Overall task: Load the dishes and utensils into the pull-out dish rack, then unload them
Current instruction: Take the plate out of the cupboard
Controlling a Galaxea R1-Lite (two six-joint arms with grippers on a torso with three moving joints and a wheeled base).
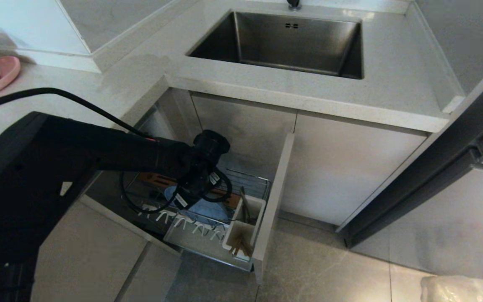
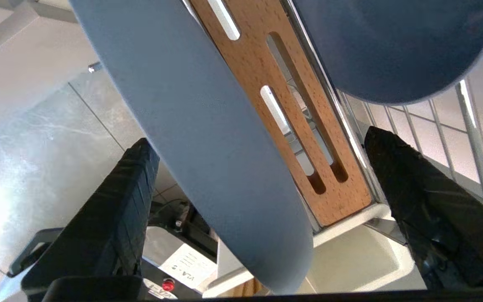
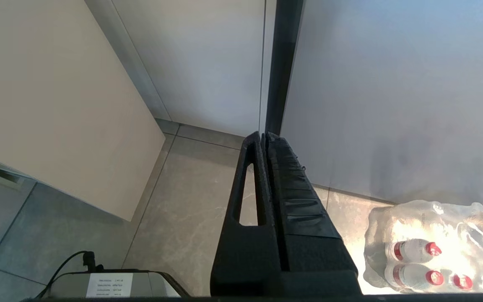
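- Left gripper (image 2: 258,176) stood wide open astride the pale-blue plate (image 2: 208,159); the plate's rim passed between its fingers (image 2: 115,218).
- Bowl (image 2: 392,46) and slotted wooden bar (image 2: 300,126) lay just beyond.
- Right gripper (image 3: 265,138) hung closed, empty, over the floor.

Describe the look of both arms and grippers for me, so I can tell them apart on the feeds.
Left arm: matte black casing, black cables looping at the wrist with small white labels. Left gripper: two black wedge-shaped, ribbed fingers. Right gripper: the same black ribbed fingers, one with a long slot.

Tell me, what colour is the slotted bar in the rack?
Light brown wood, seen best from the left wrist view.
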